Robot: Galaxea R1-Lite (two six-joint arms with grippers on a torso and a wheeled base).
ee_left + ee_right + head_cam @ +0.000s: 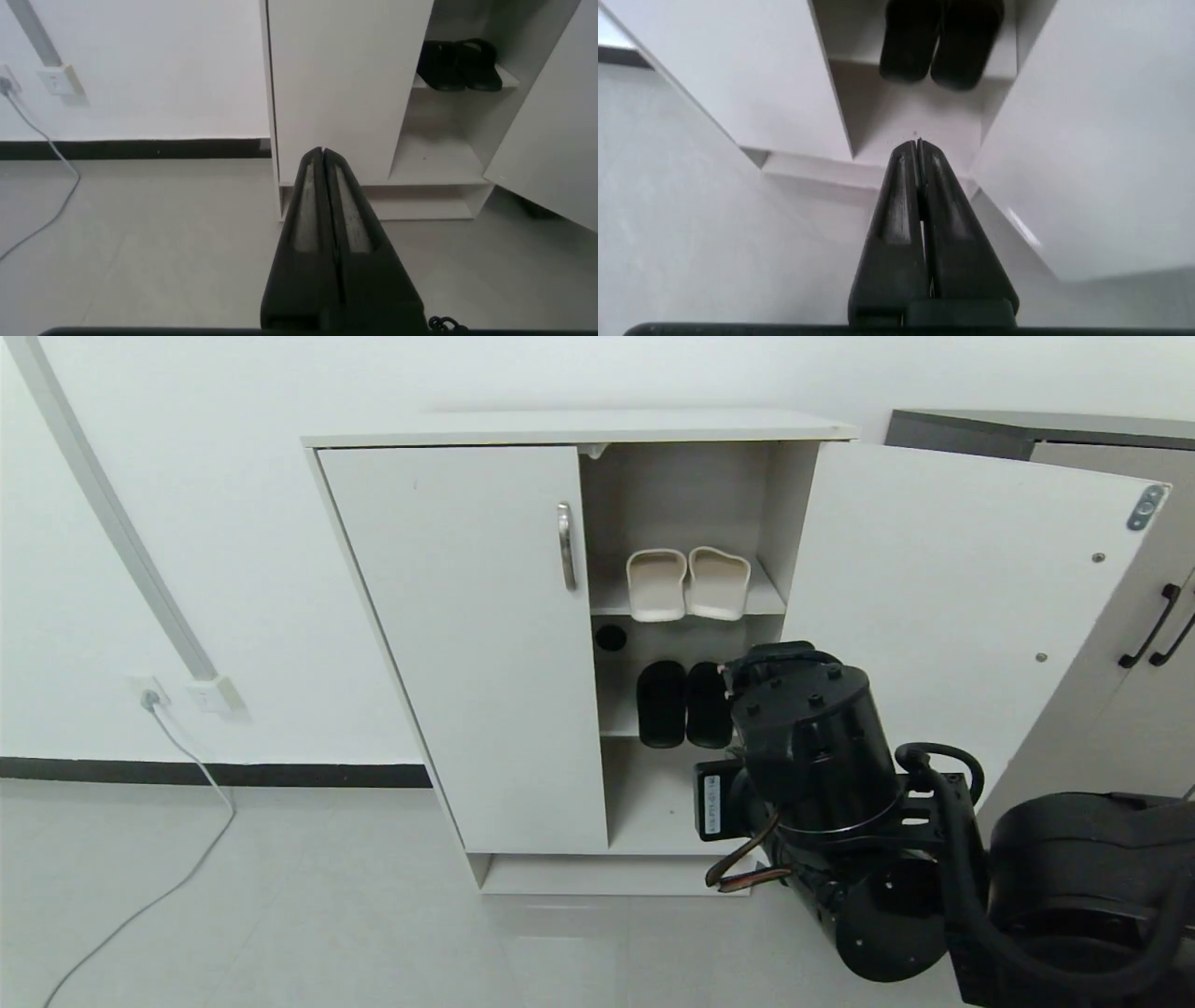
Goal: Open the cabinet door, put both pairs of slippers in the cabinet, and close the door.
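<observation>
The white cabinet [467, 644] stands against the wall with its right door [943, 607] swung open and its left door [467, 644] closed. A beige pair of slippers [687, 583] lies on the upper shelf. A black pair of slippers [684, 704] [458, 65] [938, 42] lies on the middle shelf. My right arm is in front of the open compartment, and my right gripper [918, 149] is shut and empty, just short of the shelf with the black pair. My left gripper [322, 157] is shut and empty, low over the floor, facing the cabinet's closed door.
A grey cabinet [1111, 616] with black handles stands behind the open door on the right. A wall socket [149, 695] with a grey cable [177, 877] trailing over the floor is at the left. The tiled floor in front of the cabinet is open.
</observation>
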